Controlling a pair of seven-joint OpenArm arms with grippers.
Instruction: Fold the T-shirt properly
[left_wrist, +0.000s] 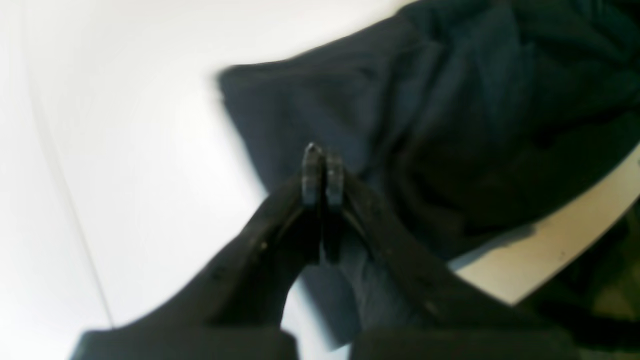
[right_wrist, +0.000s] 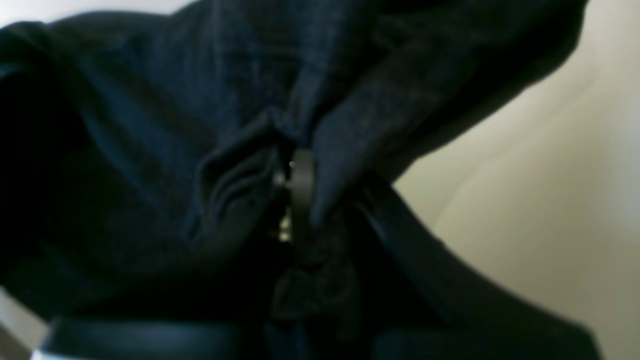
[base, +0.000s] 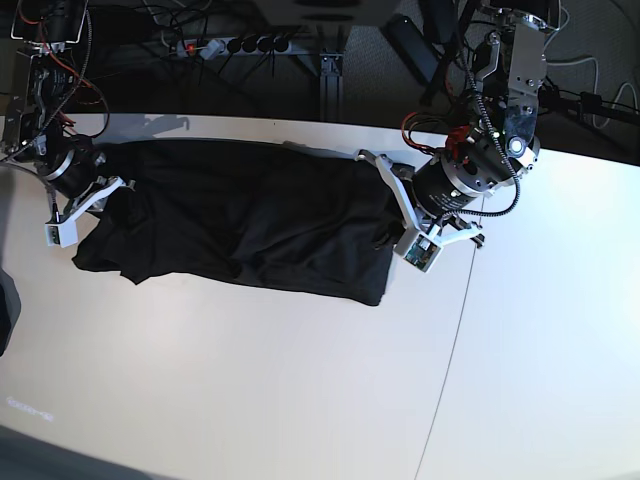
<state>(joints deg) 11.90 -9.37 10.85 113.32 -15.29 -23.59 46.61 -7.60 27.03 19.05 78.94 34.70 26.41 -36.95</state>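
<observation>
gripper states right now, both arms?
Left gripper: jaws shut, nothing visibly between them, above the T-shirt.
Right gripper: jaws closed on a bunch of T-shirt fabric.

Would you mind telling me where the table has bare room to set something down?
The white table is bare along the whole near side, below the black soft-knit T-shirt, and right of the left gripper. The far strip, with shirt and right gripper, is crowded.
</observation>
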